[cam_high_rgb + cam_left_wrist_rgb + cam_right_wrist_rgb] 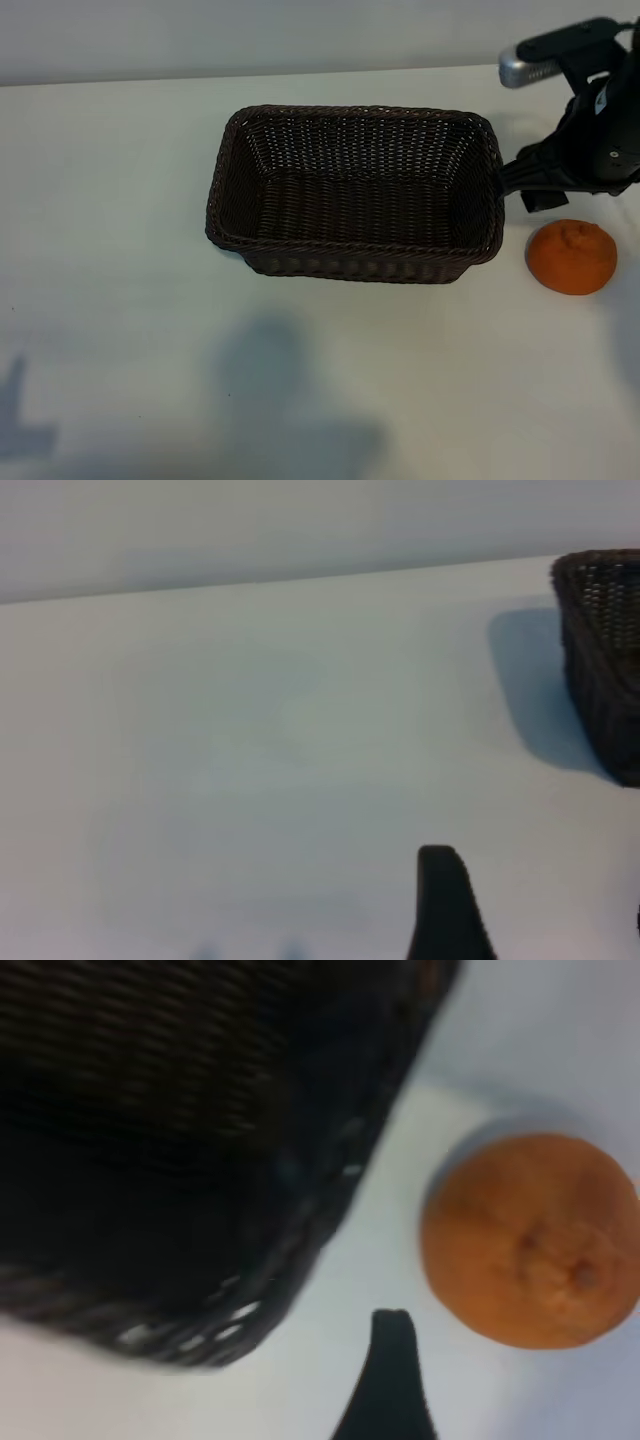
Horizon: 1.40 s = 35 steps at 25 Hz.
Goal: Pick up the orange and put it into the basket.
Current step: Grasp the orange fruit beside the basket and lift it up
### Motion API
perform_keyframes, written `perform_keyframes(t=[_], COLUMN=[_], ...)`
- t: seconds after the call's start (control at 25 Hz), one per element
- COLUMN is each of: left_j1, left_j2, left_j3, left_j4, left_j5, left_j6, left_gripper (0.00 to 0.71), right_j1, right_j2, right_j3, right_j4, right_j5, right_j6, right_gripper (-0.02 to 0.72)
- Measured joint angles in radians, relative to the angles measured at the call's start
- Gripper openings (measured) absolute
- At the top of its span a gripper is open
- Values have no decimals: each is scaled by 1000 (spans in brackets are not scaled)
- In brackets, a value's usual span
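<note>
The orange [572, 257] lies on the white table to the right of the basket [352, 250], a dark woven wicker one with nothing inside. My right gripper [538, 188] hovers just behind the orange, close to the basket's right end. In the right wrist view one black finger [390, 1380] shows, with the orange [530, 1240] ahead of it and slightly to one side, apart from it, and the basket's corner [300, 1230] on the other side. The gripper is open and holds nothing. My left gripper [540, 915] is open over bare table, with the basket's end [605, 650] farther off.
The white table [120, 250] runs back to a pale wall. Arm shadows fall on its near part. The left arm is outside the exterior view.
</note>
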<state>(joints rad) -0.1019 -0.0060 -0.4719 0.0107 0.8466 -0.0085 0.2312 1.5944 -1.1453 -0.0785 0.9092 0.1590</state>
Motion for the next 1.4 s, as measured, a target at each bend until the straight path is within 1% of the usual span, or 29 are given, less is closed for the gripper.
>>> perform_keyframes(t=[0.24, 0.32, 0.44, 0.52, 0.76, 1.0, 1.08, 1.28, 1.4], left_j1=[0, 0, 0, 0, 0, 0, 0, 0, 0], left_j2=[0, 0, -1, -3, -3, -3, -3, -3, -3], left_j3=[0, -12, -38, -39, -25, -25, -32, -39, -29], left_j4=[4, 11, 13, 13, -22, -39, -48, -53, -60], left_j5=[5, 38, 117, 141, 54, 49, 82, 219, 243], left_j6=[0, 0, 8, 29, 49, 48, 49, 76, 79], left_gripper=[459, 458, 458, 458, 458, 458, 458, 458, 458], right_j1=[-42, -43, -43, -43, -43, -43, -43, -43, -43], right_j2=[89, 91, 92, 92, 92, 93, 93, 93, 93], right_j3=[0, 0, 0, 0, 0, 0, 0, 0, 0], right_j4=[-6, -7, -6, -6, -6, -7, -7, -8, -8], right_j5=[-6, -9, -9, -9, -17, -16, -14, -13, -24], right_j6=[9, 10, 10, 10, 12, 12, 12, 12, 14], right_gripper=[570, 570, 570, 570, 570, 570, 570, 570, 570])
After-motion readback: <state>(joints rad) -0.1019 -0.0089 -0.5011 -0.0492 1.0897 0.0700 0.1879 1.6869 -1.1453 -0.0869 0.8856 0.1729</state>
